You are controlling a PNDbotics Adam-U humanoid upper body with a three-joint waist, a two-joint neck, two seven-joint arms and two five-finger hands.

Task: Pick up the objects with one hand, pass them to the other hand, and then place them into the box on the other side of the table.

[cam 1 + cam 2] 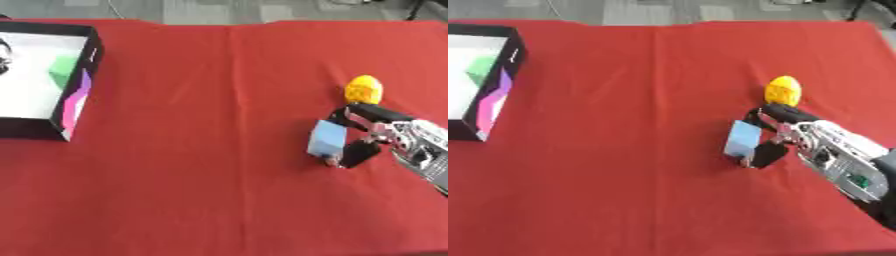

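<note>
- The light blue block [328,140] sits on the right half of the red tablecloth [201,165], a little right of the middle, tilted with its pale face turned up and to the left.
- The right hand [785,131] comes in from the lower right, and its black fingers [376,112] curl over the top right of the block while the thumb [359,152] presses against its lower right side, so the hand pinches the block between them.
- The block's lower corner appears to be at the cloth, beside the thumb tip; whether it is touching the cloth cannot be told.
- The silver and black wrist and forearm [842,162] run from the hand toward the lower right edge.
- A yellow, rounded object [363,90] lies on the cloth just beyond the fingers, up and to the right of the block, near the hand but apart from the block.
- The black-walled box [74,107] with a white floor stands at the far left edge, well apart from the block across the table.
- Inside the box a green piece [63,70] lies near the right wall, and pink and purple shapes [77,97] show on that wall's outer face.
- A bit of the left hand shows at the left edge of the left eye view.
</note>
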